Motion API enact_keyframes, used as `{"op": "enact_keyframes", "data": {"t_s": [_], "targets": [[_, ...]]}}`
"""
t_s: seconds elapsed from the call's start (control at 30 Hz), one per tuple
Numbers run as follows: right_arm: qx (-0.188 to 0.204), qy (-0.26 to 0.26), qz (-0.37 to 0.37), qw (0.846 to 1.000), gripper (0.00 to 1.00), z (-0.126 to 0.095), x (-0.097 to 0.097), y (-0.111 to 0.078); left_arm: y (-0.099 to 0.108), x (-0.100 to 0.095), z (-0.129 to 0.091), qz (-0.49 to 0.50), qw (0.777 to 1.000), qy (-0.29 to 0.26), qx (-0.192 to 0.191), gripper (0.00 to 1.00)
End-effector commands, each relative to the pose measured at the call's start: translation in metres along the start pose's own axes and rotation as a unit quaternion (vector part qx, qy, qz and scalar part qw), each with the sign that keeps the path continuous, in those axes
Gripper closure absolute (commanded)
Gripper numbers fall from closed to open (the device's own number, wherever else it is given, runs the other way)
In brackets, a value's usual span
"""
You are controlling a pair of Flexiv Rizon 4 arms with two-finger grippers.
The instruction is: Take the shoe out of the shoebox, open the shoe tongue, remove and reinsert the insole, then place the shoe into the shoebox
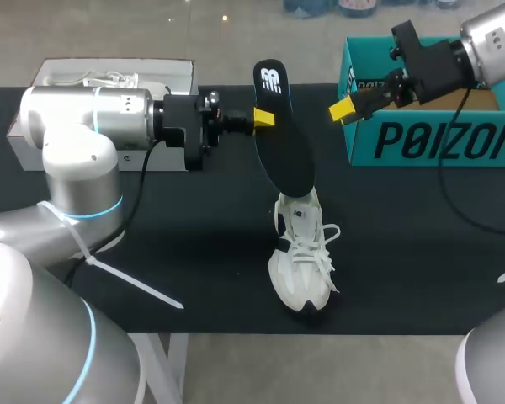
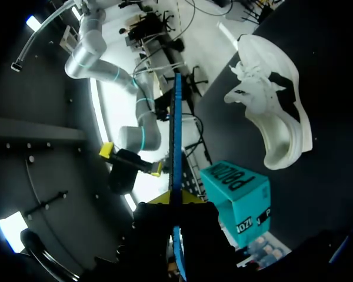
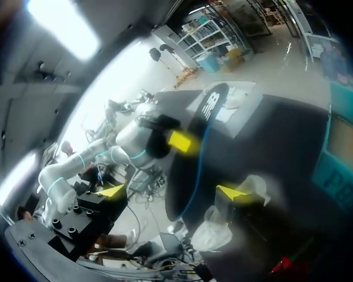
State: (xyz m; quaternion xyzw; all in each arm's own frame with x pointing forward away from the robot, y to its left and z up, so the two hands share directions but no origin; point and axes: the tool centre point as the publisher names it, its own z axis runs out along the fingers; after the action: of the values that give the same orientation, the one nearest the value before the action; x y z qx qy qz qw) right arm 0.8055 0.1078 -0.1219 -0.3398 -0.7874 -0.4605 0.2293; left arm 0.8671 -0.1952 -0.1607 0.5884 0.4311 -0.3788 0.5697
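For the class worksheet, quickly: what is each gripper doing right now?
Left gripper: shut on the insole.
Right gripper: open, holding nothing.

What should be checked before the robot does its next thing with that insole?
1. Left gripper has a grip on the insole: ok, shut on it.
2. Insole's lower end meets the opening of the shoe: not yet, it is held in the air above the shoe.
3. Shoe stands on its sole on the table: ok.
4. Right gripper is free to help: ok, open and empty, beside the shoebox.
5. Shoebox is open on top: ok.
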Motion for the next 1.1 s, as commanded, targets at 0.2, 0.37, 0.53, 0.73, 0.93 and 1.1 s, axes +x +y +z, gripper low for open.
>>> {"op": "enact_keyframes", "data": {"t_s": [0.2, 0.37, 0.53, 0.73, 0.93, 1.1], "targets": [[0.014, 0.009, -0.005, 1.0, 0.0, 0.028, -0.015, 0.016, 0.0, 0.0, 0.001, 0.001, 1.0, 0.0, -0.001, 1.0], [0.017, 0.016, -0.007, 1.0, 0.0, 0.042, -0.022, 0.016, 0.0, 0.0, 0.001, 0.001, 1.0, 0.0, -0.001, 1.0], [0.02, 0.028, -0.01, 0.999, 0.0, 0.057, -0.022, 0.02, 0.0, 0.0, 0.001, 0.001, 1.0, 0.0, -0.001, 1.0], [0.024, 0.037, -0.014, 0.999, 0.0, 0.072, -0.02, 0.022, 0.0, 0.0, 0.001, 0.001, 1.0, 0.0, -0.001, 1.0], [0.02, 0.04, -0.01, 0.999, 0.0, 0.074, -0.021, 0.022, 0.0, 0.0, 0.001, 0.001, 1.0, 0.0, -0.001, 1.0], [0.017, 0.037, -0.007, 0.999, 0.09, 0.068, -0.022, 0.019, 0.0, 0.0, 0.001, 0.001, 1.0, 0.0, -0.001, 1.0]]}}
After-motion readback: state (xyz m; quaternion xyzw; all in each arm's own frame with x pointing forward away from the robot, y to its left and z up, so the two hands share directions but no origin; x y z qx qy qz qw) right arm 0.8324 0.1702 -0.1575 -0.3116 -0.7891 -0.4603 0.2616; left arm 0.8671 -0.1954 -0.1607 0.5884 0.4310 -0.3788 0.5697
